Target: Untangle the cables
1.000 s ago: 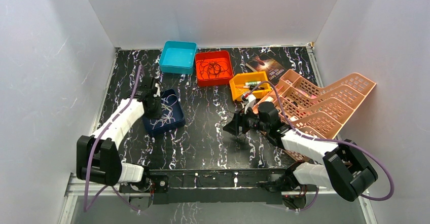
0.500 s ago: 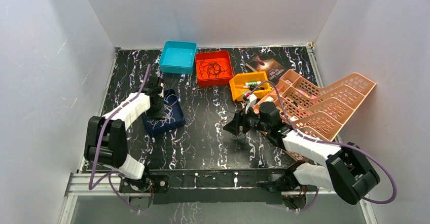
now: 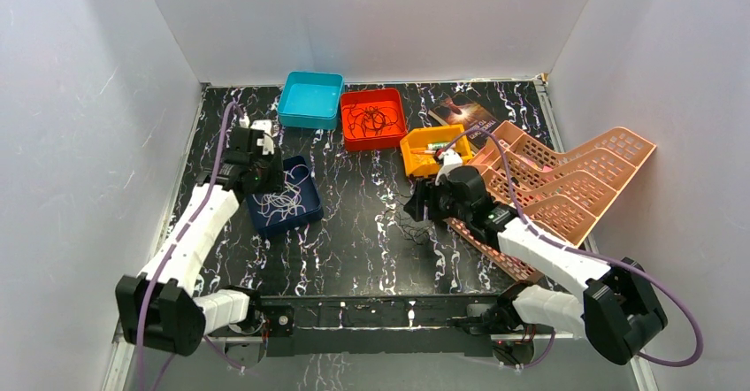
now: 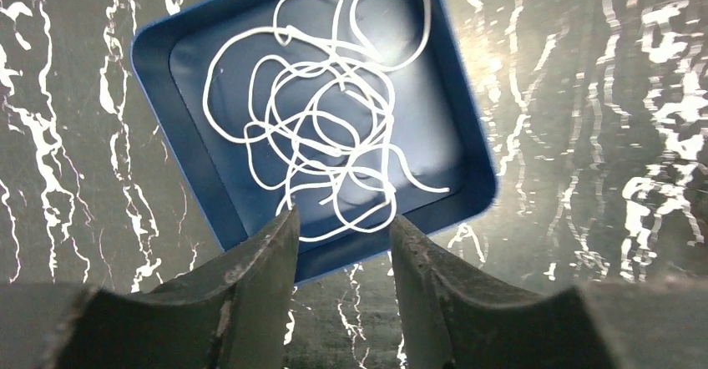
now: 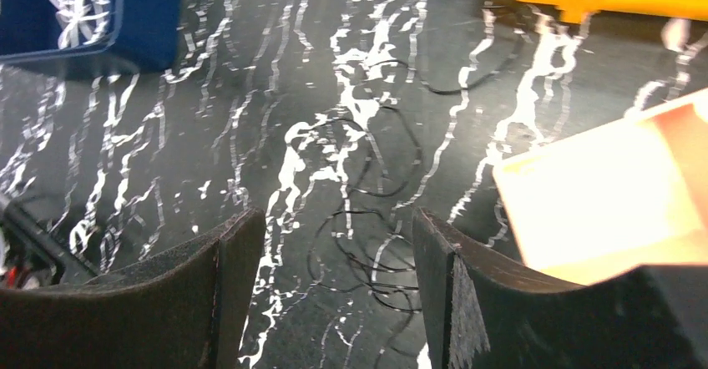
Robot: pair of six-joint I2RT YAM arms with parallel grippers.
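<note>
A tangle of white cables (image 4: 326, 127) lies in a dark blue tray (image 4: 192, 177), also seen in the top view (image 3: 285, 201). My left gripper (image 4: 342, 219) is open and empty, held above the tray's left edge (image 3: 264, 177). Thin black cables (image 5: 367, 194) lie in loose loops on the dark marbled table (image 3: 409, 229). My right gripper (image 5: 338, 219) is open and empty, held above them and a little to their right (image 3: 421, 207). More dark cables lie in a red tray (image 3: 372, 118).
A cyan tray (image 3: 311, 99) stands at the back beside the red tray. An orange tray (image 3: 433, 148) with small items is just behind my right gripper. A large pink basket rack (image 3: 566, 179) lies at the right, with a book (image 3: 464, 112) behind it.
My left gripper has risen out of the blue tray, empty. My right gripper has shifted a little to the right over the black cables.
</note>
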